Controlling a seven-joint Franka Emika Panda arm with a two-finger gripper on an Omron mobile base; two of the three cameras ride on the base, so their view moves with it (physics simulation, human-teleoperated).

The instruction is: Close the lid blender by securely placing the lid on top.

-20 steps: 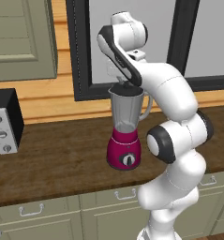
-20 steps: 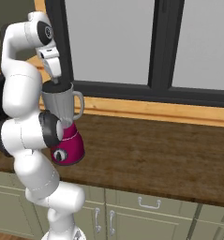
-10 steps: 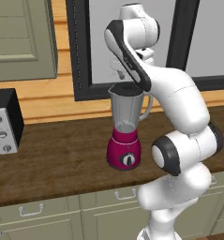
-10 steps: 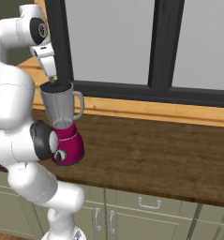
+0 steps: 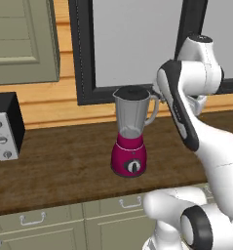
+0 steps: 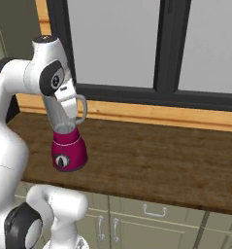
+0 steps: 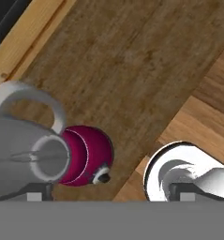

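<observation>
On the dark wooden counter (image 5: 54, 166), just in front of the window (image 5: 132, 44), the blender (image 5: 131, 132) is standing upright: a magenta base with its dial facing us and a tall clear grey jar with a side handle above it. From the left base camera we are seeing a dark band across the jar's mouth, which we are taking for the lid (image 5: 132, 91), though we cannot tell whether it is seated flush or only resting there. Looking down from the hand camera, we are seeing the blender (image 7: 48, 152) from above, with its handle curving off to one side and the magenta base bulging out past the jar.

Our gripper is somewhere above and beside the jar, on the handle side, and its fingertips are reading clearly in the hand camera's picture, so we can tell that it is spread wide and not pinching anything.

We are judging that we are at the closing step, with the lid at or near the rim. Next we are needing to confirm that it is centred on the jar, and press it straight down if it is not fully home, without knocking the handle.

Further along the counter, at the left edge, a black-and-silver appliance (image 5: 5, 129) with knobs is standing well apart from the blender.
</observation>
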